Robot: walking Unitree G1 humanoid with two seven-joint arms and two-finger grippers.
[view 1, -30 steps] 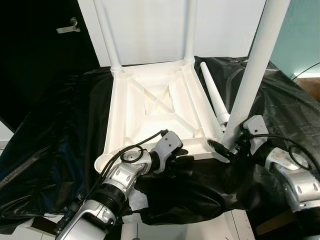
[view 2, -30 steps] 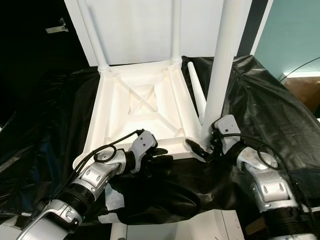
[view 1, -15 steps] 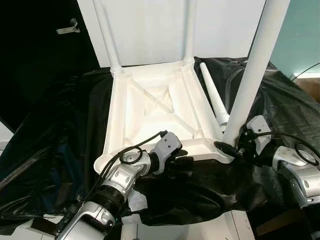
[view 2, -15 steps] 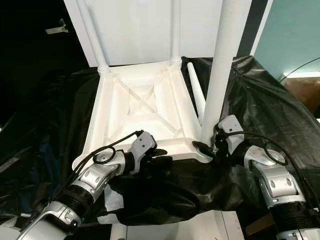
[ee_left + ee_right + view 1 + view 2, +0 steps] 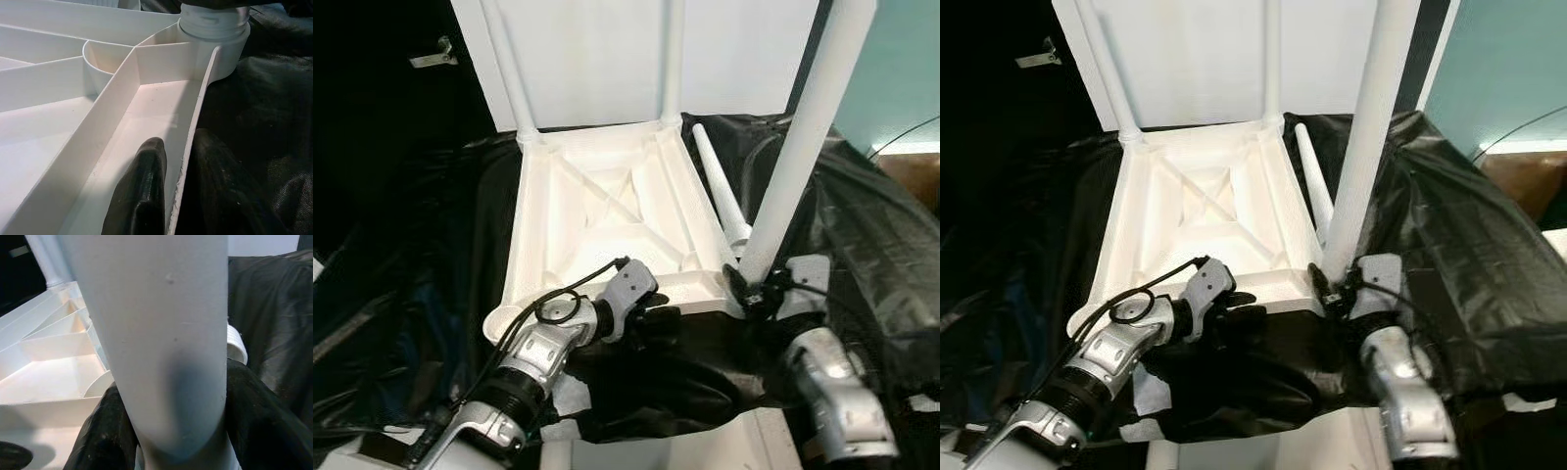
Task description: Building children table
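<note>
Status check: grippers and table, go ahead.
Left gripper clamped on near rim of upturned white plastic table. Right gripper shut on white table leg at its corner socket. Spare white leg lies alongside.

One white tabletop lies upside down in the centre of the frame, on one black plastic sheet. There are four white table legs: two stand upright at the tabletop's far corners, one at upper left and one at upper centre, a third stands at the near right corner, and a fourth lies loose on the sheet just right of the tabletop. Two robot grippers appear, the left gripper at lower centre and the right gripper at lower right.
</note>
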